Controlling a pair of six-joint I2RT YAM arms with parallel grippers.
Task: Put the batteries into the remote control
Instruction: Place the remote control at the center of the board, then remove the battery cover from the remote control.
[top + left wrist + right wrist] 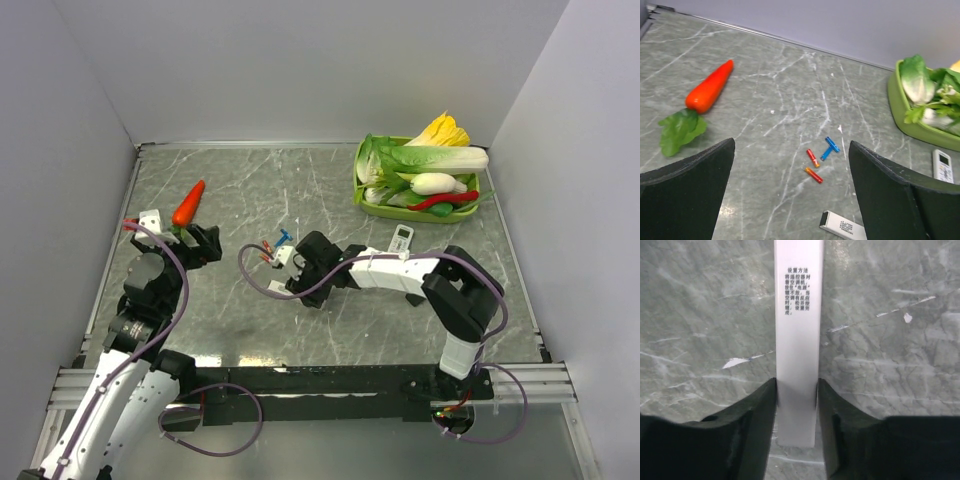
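Right fingers (752,427) pinch the long slim white remote bar (797,340) near its end: it may pivot or slip. Left fingers (685,192) gape empty; the tiny red-orange cylindrical batteries (813,158) could roll if nudged.

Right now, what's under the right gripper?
The slim white remote, pinched by the right gripper, printed label up, marble table beneath. Its underside is hidden; whether it rests or hangs is unclear.

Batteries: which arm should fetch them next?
Left. The left gripper is open and empty, with the batteries lying on the table ahead of it; the right gripper is closed on the remote control.
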